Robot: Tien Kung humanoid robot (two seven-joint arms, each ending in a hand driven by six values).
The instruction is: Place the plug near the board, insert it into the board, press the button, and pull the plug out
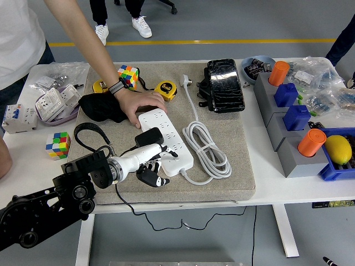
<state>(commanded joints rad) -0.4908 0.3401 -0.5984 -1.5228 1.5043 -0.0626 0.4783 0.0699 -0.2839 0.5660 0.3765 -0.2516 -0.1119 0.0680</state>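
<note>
At the left edge of the table (22, 152), a small cube (58, 144) sits alone, with a bag of white sockets (57, 100) behind it. From the lower left corner the black arm reaches in, and the left robot hand (148, 165) sits at the near end of the board (165, 141) — fingers clear of the black plug (148, 136), which stands on the board's near-left sockets. Whether its pins are fully seated I cannot tell. The plug's black cable (130, 206) drops off the mat's (222, 180) near edge and hangs below the table.

At the board's far end, a person's hand (140, 103) presses down flat on it, holding it in place, next to a black cloth (101, 106). Behind that hand lie a bigger cube (128, 75) and a yellow tape measure (166, 89).

Moving right — the board's own white cable (206, 149) lies coiled beside it on the mat, and a black pouch (224, 85) rests further back. On the far right stand grey blocks (283, 133) topped with orange and blue pieces, then a lemon (339, 148) in a blue tray (331, 172).
</note>
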